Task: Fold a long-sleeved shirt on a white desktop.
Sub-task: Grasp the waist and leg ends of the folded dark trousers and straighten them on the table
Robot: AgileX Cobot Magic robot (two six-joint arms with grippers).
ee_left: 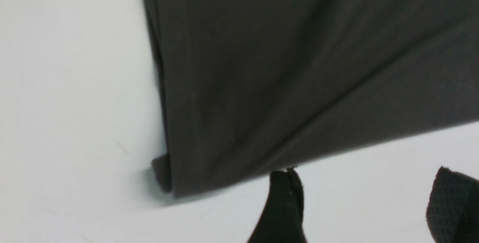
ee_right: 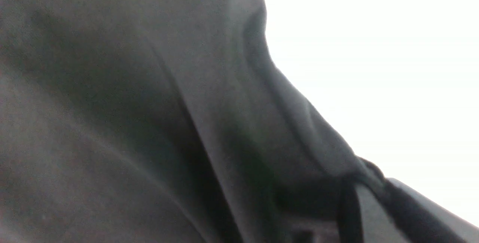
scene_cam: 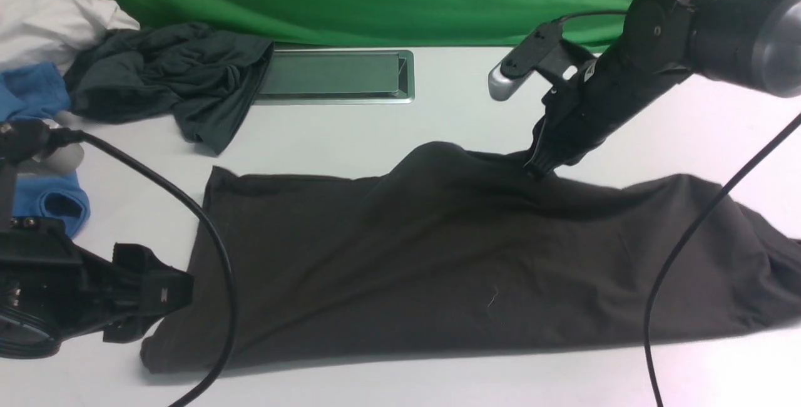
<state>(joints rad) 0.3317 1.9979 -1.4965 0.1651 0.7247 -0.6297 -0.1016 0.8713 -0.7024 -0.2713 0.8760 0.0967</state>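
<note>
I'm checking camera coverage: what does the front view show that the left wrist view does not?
Only front: the right gripper closed on the long-sleeved shirt, and the blue garment.
Only left wrist: the textured inner pad of one left fingertip.
Both: the shirt, the white desktop and the left gripper, open.

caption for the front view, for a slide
Right gripper pinches the far edge of the dark shirt on the white desktop, left gripper open

The dark shirt [ee_right: 123, 131] lies in long creases beside bright white desktop [ee_right: 374, 67], pinched in the gripper [ee_right: 368, 194].
</note>
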